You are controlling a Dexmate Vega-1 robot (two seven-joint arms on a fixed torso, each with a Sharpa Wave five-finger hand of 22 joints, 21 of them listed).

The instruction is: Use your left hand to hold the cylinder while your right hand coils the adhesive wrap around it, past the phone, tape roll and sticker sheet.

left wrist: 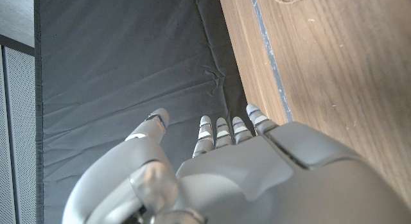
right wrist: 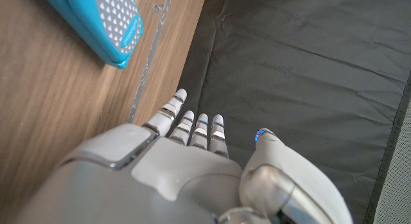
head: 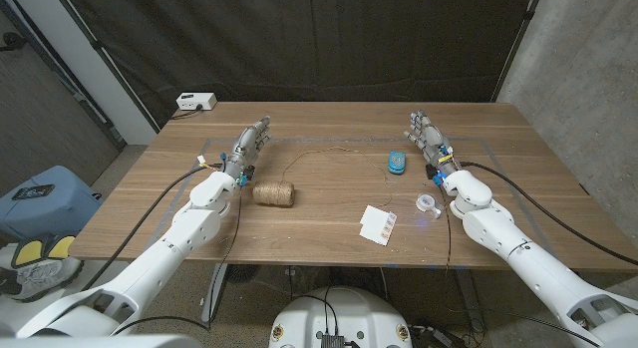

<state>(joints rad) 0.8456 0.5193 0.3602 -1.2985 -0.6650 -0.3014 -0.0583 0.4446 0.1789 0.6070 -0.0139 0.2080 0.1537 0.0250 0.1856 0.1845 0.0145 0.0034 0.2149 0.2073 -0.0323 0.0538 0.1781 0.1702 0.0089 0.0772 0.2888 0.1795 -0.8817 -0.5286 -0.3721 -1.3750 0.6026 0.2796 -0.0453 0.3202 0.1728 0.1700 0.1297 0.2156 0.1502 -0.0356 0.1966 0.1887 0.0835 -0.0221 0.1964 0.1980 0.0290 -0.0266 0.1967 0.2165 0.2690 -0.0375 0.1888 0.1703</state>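
Meanwhile, we see the left hand and the right hand waiting empty above the wooden table, fingers straight and pointing to the far edge. Between them the twine-wound cylinder lies near the left arm, its loose cord trailing far-right; the blue phone, tape roll and sticker sheet sit nearer the right arm.

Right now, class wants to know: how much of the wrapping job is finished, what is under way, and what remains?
Nothing looks done. The twine spool lies on the table, its loose strand trailing off unwound. Nothing is in hand: the left hand and right hand hold nothing, both apart from it. The blue phone, small tape roll and sticker sheet lie untouched. Gripping the spool and all coiling remain.
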